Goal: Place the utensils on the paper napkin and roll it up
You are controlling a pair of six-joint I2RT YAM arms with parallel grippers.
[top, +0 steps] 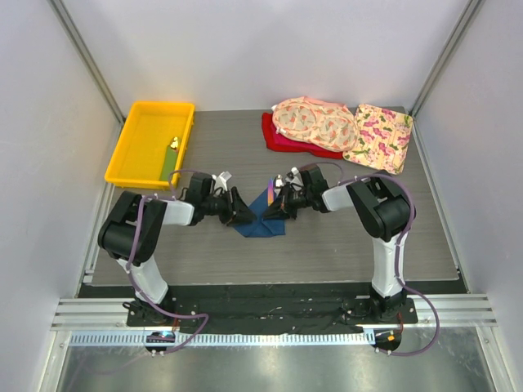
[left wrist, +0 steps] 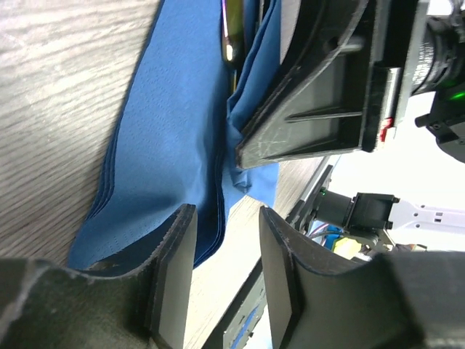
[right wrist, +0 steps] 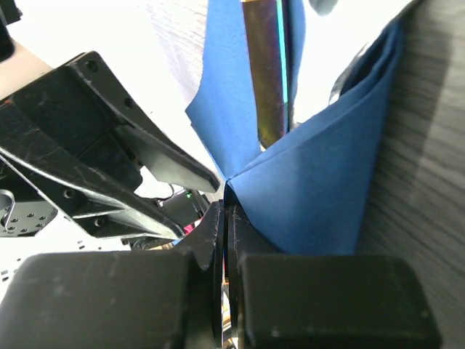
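Observation:
The navy-blue paper napkin [top: 260, 222] lies partly folded on the table between my two grippers. My right gripper [top: 271, 210] is shut on a lifted fold of the napkin [right wrist: 320, 182], its tips [right wrist: 227, 207] pressed together on the edge. A slim iridescent utensil handle [right wrist: 265, 80] lies inside the fold; its end shows in the top view [top: 272, 192] and as a shiny piece in the left wrist view [left wrist: 231, 36]. My left gripper [top: 243, 214] is open and empty, with its jaws [left wrist: 227, 213] just off the napkin's [left wrist: 174, 123] near edge. A shiny silver spoon bowl also shows beside the iridescent handle.
A yellow tray [top: 131, 151] at the back left holds a flat green strip [top: 170, 165] and a tiny yellow object. A red cloth [top: 282, 140] and two pink floral cloths [top: 315, 122] [top: 380, 135] lie at the back right. Walls close in both sides.

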